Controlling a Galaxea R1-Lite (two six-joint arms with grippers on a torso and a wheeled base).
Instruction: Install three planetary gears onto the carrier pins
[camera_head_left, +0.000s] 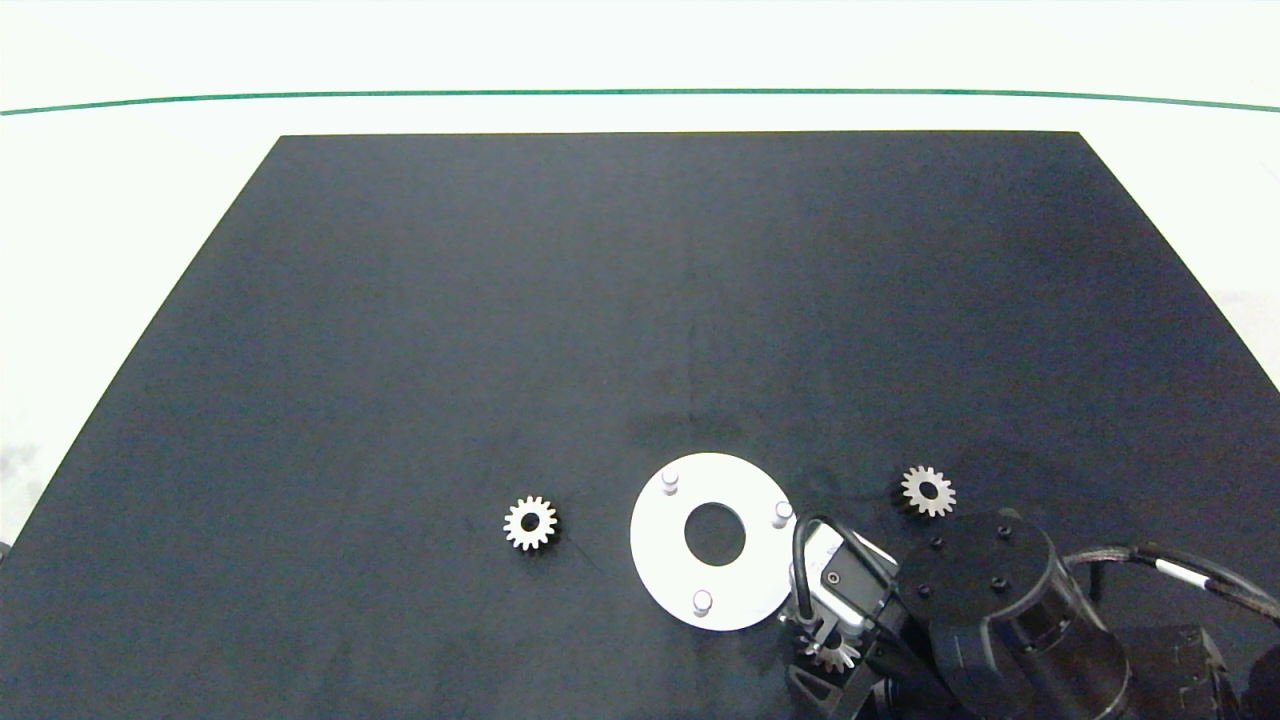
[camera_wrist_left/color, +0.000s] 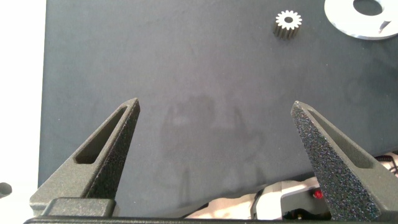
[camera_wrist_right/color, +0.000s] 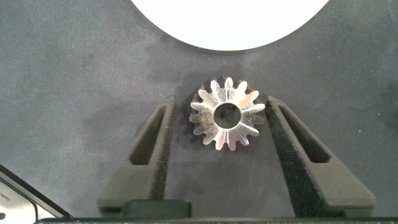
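Here, right end effector (camera_wrist_right/color: 225, 118) fingers apart astride a planetary gear (camera_wrist_right/color: 227, 114), left end effector (camera_wrist_left/color: 214, 118) spread wide.

- My right arm covers most of the gear (camera_head_left: 830, 655) at the right tool (camera_head_left: 828, 668).
- The disc (camera_wrist_right/color: 230, 22) beyond that tool is cut off.
- The left tool's (camera_wrist_left/color: 214, 115) view clips the disc too.

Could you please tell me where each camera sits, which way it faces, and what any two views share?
Head view: above, facing down on the black mat; right gripper shows.
Left wrist view: on the left arm, facing the mat past the open left gripper.
Right wrist view: looks down at a small silver spur gear between its fingers.
Shared: the white ring-shaped disc.
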